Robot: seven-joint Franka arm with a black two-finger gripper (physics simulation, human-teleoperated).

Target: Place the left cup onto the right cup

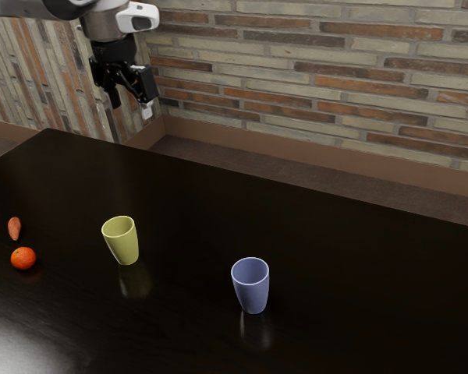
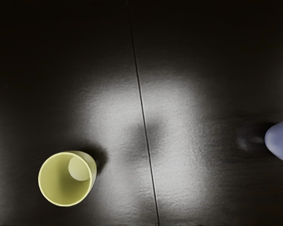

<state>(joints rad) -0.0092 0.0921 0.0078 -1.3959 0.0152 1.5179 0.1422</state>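
Hovering high above the yellow-green cup (image 1: 120, 239), the gripper (image 1: 127, 87) shows fingers spread, holding nothing. The blue cup (image 1: 250, 284) stands upright, well apart from the yellow-green cup.

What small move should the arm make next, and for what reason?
Probably the arm should lower the claw toward the yellow-green cup. The claw hangs high above the table, open and holding nothing. That cup stands upright, well apart from the blue cup, so it likely has to be grasped before anything else.
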